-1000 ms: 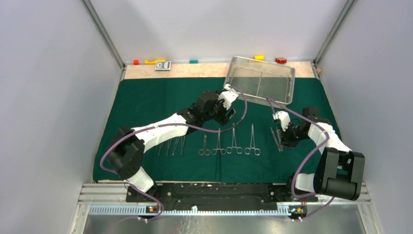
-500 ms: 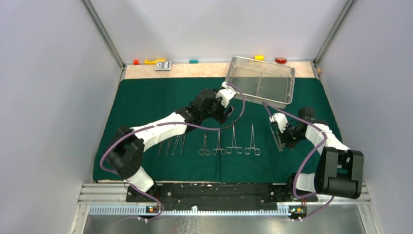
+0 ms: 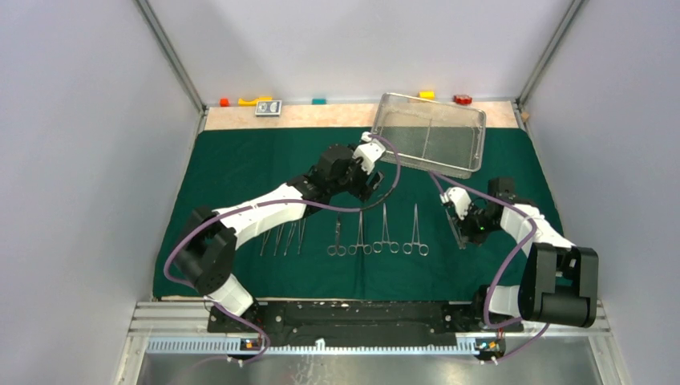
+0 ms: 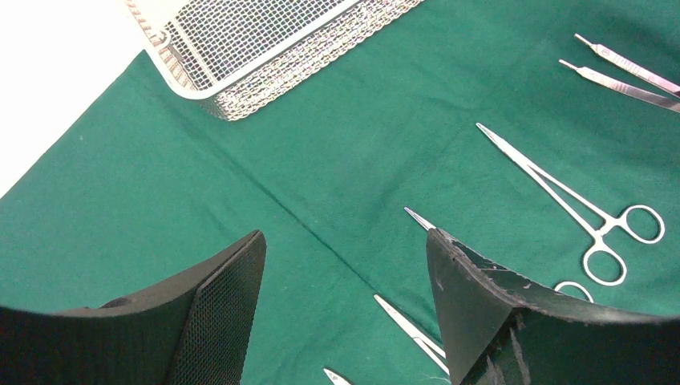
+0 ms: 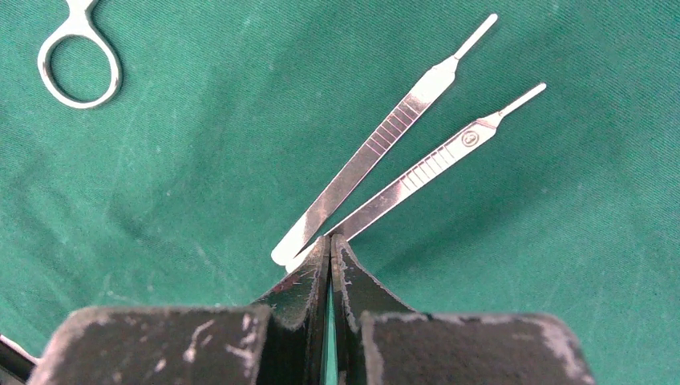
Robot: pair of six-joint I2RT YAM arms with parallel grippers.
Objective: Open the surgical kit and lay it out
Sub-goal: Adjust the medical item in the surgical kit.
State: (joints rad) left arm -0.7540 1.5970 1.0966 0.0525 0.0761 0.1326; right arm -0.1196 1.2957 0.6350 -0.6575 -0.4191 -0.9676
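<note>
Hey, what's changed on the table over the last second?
The left gripper drifted slightly left and farther from the bases, jaws open and empty. The right gripper stayed nearly in place, jaws shut by the ends of the two scalpel handles. Nothing was taken or released. The tray, cloth and instruments stayed put.

Behind right gripper [image 5: 329, 239], scalpel handle [image 5: 425, 167] end hidden; clamp [image 5: 78, 64] cropped

Robot lab test cell: grey panel walls [image 3: 72, 160], aluminium frame struts [image 3: 170, 56], two bench-mounted arms [image 3: 265, 212].
</note>
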